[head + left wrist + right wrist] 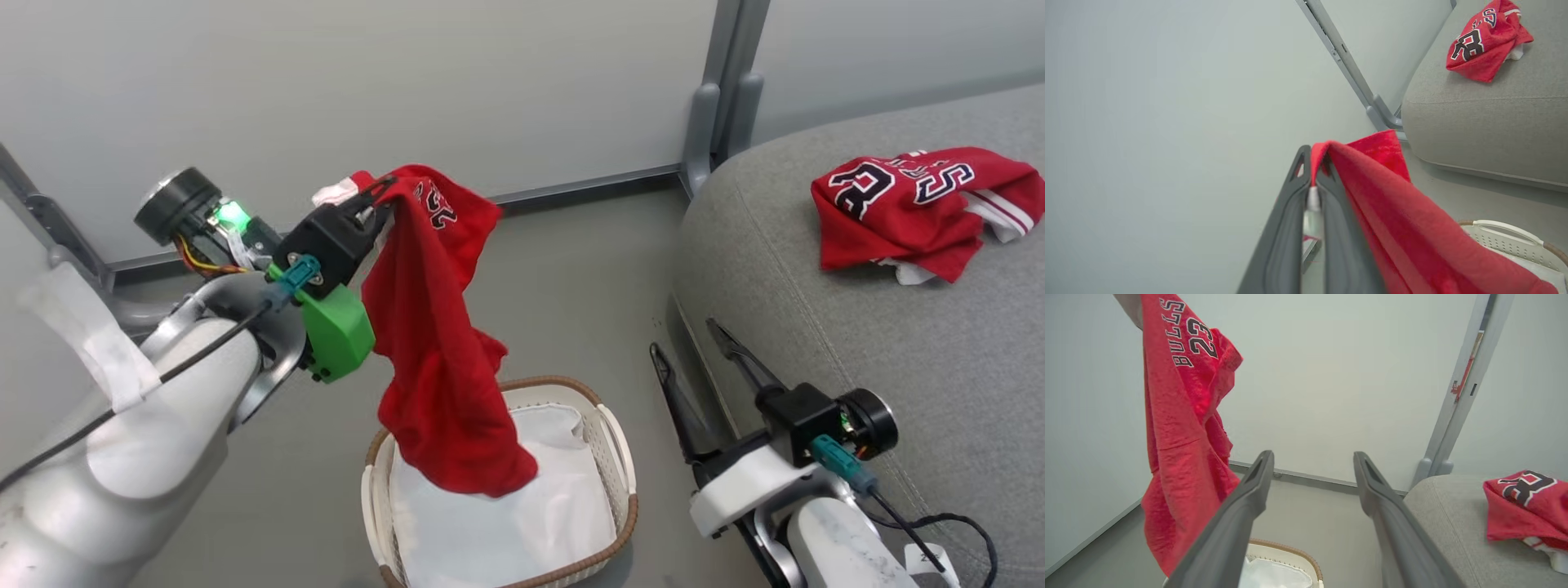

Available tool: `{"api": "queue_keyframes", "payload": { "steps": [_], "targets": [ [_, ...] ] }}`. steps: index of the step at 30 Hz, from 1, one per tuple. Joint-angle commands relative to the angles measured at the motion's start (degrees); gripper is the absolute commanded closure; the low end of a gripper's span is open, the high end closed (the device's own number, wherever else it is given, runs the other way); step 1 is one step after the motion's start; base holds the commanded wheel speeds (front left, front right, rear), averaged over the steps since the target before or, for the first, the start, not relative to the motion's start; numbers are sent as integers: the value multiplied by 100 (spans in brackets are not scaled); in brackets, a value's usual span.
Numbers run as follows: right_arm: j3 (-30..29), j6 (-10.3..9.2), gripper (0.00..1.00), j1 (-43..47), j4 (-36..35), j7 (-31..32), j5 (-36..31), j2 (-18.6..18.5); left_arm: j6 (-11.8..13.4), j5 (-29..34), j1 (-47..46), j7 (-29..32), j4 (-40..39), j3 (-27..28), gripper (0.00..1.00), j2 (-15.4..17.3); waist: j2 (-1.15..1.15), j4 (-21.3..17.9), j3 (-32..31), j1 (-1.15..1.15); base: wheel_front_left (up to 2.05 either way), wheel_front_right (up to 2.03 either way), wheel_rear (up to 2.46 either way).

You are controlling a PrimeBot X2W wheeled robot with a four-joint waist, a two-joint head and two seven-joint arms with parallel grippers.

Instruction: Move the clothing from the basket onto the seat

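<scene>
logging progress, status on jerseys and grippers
Left gripper shut on hanging jersey, above basket. Right gripper open, empty. Other jersey on seat. No obstacle seen.

We find the basket [624, 490] on the floor [571, 269], left of the seat [857, 327], with the liner sheet [555, 523] in it. One jersey [906, 212] lies on the seat near its far edge. The second jersey [433, 343] hangs from our left hand [380, 192] above the basket. Our right hand [682, 336] is between basket and seat.

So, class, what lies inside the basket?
A plain white liner sheet lines the basket. The red jersey hanging from the left pincer hides part of the liner, so anything beneath that hem cannot be seen.
</scene>
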Motion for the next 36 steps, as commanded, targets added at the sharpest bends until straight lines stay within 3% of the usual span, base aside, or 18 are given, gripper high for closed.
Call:
{"api": "queue_keyframes", "payload": {
  "steps": [1, 6, 17, 35, 36],
  "targets": [
    [121, -8, 0, -111, 38, -3, 22, -20, -5, -68, -103, 62, -96, 29, 100, 74, 0, 107, -111, 1, 0, 0, 0],
    [667, -8, 0, -413, 148, -3, 75, -21, -6, -94, -337, 216, -363, 66, 100, 125, 0, 122, -138, 1, 0, 0, 0],
    [1667, -8, 0, -1488, 650, -3, 415, -21, 13, -139, -715, 423, -656, 13, 100, -122, 0, 230, -160, 1, 0, 0, 0],
    [1990, -8, 0, -2476, 1854, -3, 660, -18, 2, -124, -1071, 378, -1015, -293, 100, -455, 0, 502, -134, 1, 0, 0, 0],
    [2044, -8, 6, -2500, 1909, -2, 723, -19, 5, -130, -1069, 363, -1058, -307, 100, -474, 0, 505, -135, 1, 0, 0, 0]
  ]
}}
